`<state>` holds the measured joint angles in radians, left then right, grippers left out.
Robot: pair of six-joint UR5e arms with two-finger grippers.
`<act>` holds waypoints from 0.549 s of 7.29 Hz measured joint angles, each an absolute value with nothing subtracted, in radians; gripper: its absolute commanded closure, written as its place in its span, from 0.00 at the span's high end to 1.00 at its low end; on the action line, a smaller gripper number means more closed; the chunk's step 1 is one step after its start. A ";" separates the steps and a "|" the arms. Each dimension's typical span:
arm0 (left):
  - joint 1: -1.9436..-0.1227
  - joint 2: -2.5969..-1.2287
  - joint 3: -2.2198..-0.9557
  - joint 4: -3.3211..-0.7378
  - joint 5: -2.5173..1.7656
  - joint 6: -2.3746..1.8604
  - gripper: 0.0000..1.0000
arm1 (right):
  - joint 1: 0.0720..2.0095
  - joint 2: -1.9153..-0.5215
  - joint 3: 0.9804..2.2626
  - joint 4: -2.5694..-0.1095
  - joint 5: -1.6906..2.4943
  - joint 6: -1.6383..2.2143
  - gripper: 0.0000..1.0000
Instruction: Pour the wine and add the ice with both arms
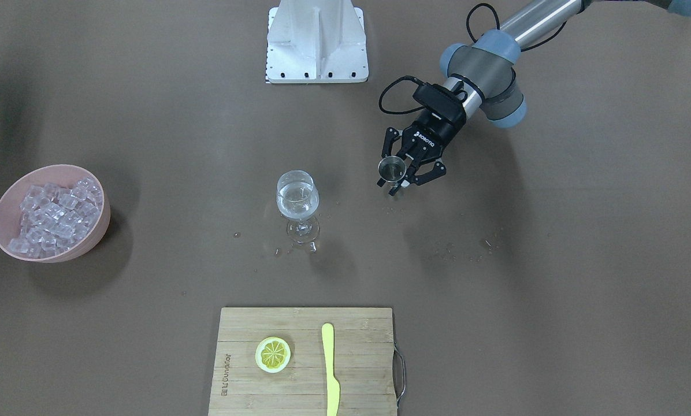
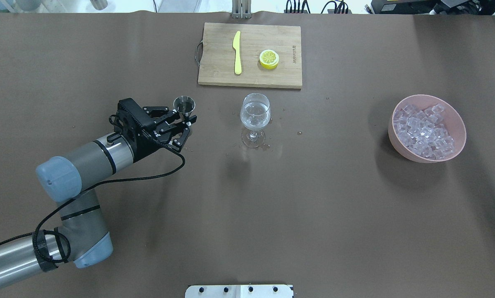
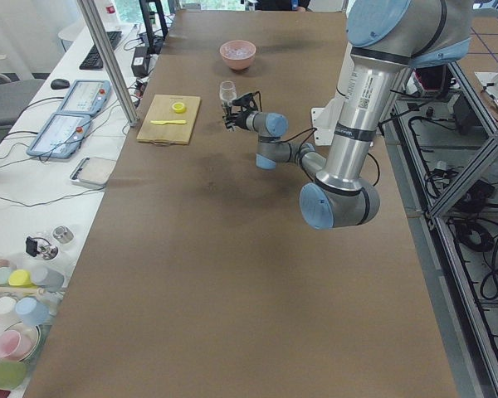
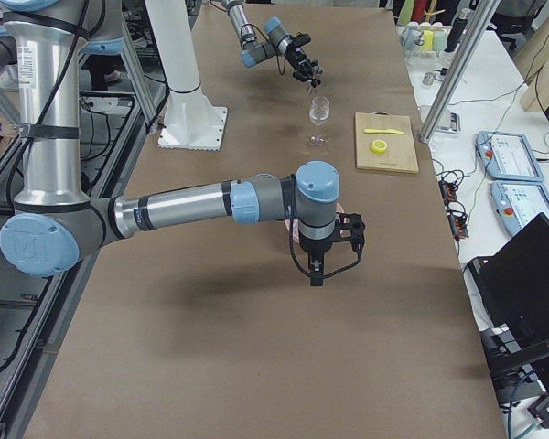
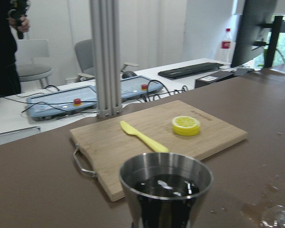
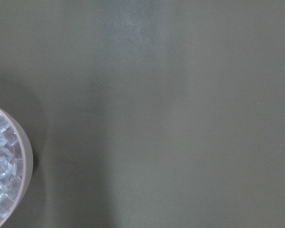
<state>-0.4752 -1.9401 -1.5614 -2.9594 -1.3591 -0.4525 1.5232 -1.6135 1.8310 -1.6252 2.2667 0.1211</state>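
My left gripper [image 1: 396, 174] [image 2: 183, 119] is shut on a small steel jigger [image 1: 392, 169] [image 2: 184, 104] and holds it upright, off to one side of the stemmed glass [image 1: 297, 199] [image 2: 254, 114]. In the left wrist view the jigger [image 5: 165, 190] holds some clear wine [image 5: 165, 184]. The glass also holds clear liquid. The ice [image 1: 54, 216] [image 2: 423, 130] fills a pink bowl [image 1: 100, 228] [image 2: 458, 124]. My right gripper [image 4: 317, 273] hangs over the table near that bowl; I cannot tell whether it is open or shut. The right wrist view shows only the bowl's edge [image 6: 27, 164].
A wooden cutting board [image 1: 305, 398] [image 2: 218, 76] carries a lemon slice [image 1: 272, 354] [image 2: 269, 58] and a yellow knife [image 1: 330, 370] [image 2: 237, 51]. The white pedestal [image 1: 316, 43] stands at the robot's side. Spilled droplets [image 1: 299, 247] lie around the glass foot.
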 measured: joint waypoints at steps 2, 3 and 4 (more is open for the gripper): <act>-0.478 -1.956 -1.571 -2.935 -1.434 -0.442 0.00 | 1.523 -1.614 1.831 -1.626 2.267 0.121 1.00; -0.482 -1.965 -1.584 -2.888 -1.467 -0.435 0.00 | 1.523 -1.614 1.832 -1.626 2.267 0.121 1.00; -0.484 -1.976 -1.606 -2.830 -1.484 -0.414 0.00 | 1.523 -1.614 1.832 -1.626 2.267 0.121 1.00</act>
<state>-0.4836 -1.9764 -1.6058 -2.8303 -1.4841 -0.4139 1.5232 -1.6142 1.8315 -1.6260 2.2672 0.1212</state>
